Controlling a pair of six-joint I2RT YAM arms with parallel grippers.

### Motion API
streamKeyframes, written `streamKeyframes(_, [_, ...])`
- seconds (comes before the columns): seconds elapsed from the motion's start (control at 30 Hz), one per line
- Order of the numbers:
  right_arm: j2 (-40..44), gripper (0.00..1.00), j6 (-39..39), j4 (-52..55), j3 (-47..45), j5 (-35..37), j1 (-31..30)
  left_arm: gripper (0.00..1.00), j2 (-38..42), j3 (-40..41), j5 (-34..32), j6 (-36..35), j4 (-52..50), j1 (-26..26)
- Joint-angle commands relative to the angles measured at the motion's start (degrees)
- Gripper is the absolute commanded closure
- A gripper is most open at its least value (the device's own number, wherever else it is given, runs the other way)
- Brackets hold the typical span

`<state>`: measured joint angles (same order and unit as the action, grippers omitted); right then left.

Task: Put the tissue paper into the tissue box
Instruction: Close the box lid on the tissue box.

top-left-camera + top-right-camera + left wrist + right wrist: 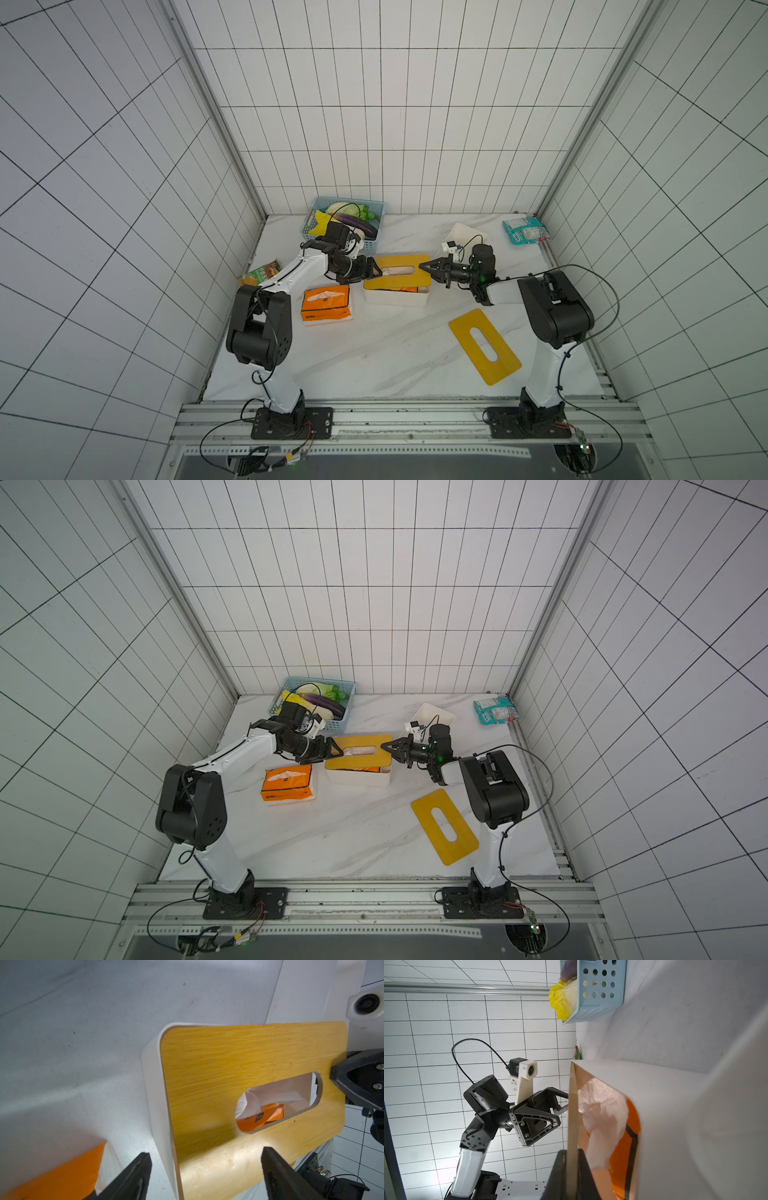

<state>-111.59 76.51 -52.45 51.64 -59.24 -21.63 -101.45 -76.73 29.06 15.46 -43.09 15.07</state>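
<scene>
The white tissue box (pixel 397 296) stands mid-table, and a yellow wooden lid (pixel 401 261) lies tilted over it. Through the lid's slot show an orange pack (pixel 255 1120) and white tissue paper (pixel 280 1093) inside the box. My right gripper (pixel 424 266) is shut on the lid's right end, the thin board clamped between its jaws (pixel 572 1157). This end of the lid is raised off the rim, with tissue (pixel 602 1118) showing under it. My left gripper (pixel 206 1154) stands open at the lid's left end. One of its fingers is beside the box wall (pixel 158 1093) and the other over the lid. A second orange tissue pack (pixel 326 304) lies left of the box.
A spare yellow lid (pixel 465 332) lies at the front right. Another white box (pixel 467 232) sits behind my right gripper. A blue basket (pixel 371 248) of vegetables stands at the back left. A snack packet (pixel 259 272) lies by the left wall and a teal packet (pixel 525 230) at the back right.
</scene>
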Motion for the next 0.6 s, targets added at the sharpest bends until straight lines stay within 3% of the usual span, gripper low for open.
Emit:
streamKeyframes(0.0, [-0.14, 1.00, -1.93, 0.19, 0.75, 0.42, -0.52, 0.20, -1.21, -1.31, 0.99, -0.17, 1.26, 0.05])
streamKeyframes(0.57, [-0.29, 1.00, -3.91, 2.53, 0.79, 1.66, -1.86, 0.28, -2.78, -1.40, 1.88, 0.49, 1.52, 0.48])
